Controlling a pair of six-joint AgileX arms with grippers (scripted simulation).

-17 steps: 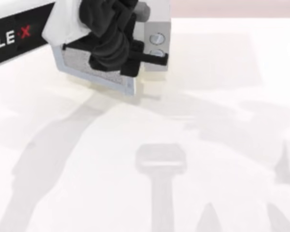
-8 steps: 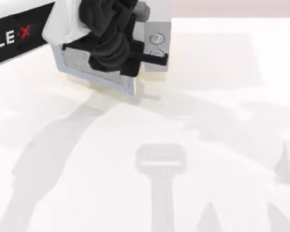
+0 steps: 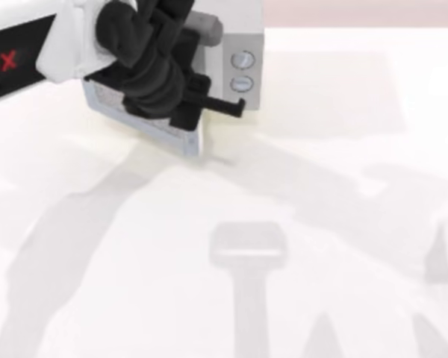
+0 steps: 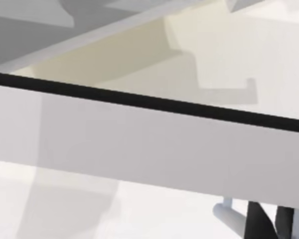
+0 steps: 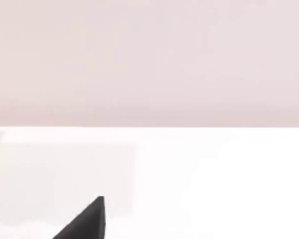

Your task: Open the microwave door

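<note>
Jaws on my left gripper (image 3: 201,104) seem clamped on the free edge of the microwave door (image 3: 145,123), though my own wrist hides the contact in the top view and I cannot be sure how much of the handle sits between the fingers. One dark finger (image 3: 228,104) juts out toward the knobs (image 3: 242,71), just in front of the control panel. In the left wrist view the door fills the picture as a broad pale slab with a dark strip along one edge, very close to the camera, with the cream-coloured tabletop and the grey body of the microwave (image 3: 235,37) showing beyond it. That microwave sits at the far left of the table (image 3: 321,224), and its door stands partly swung out, hinged on the side away from the knobs, its free edge angled toward the middle of the table. I judge the door to be a light, stiff panel that turns freely on its hinge; the slim handle along the free edge is the place to hold, since it gives the longest lever, and the pull should follow the arc so the smooth handle does not slip out. My right arm is parked off to the right; only a dark fingertip (image 5: 87,221) shows in its wrist view, so I cannot tell how its jaws stand.
</note>
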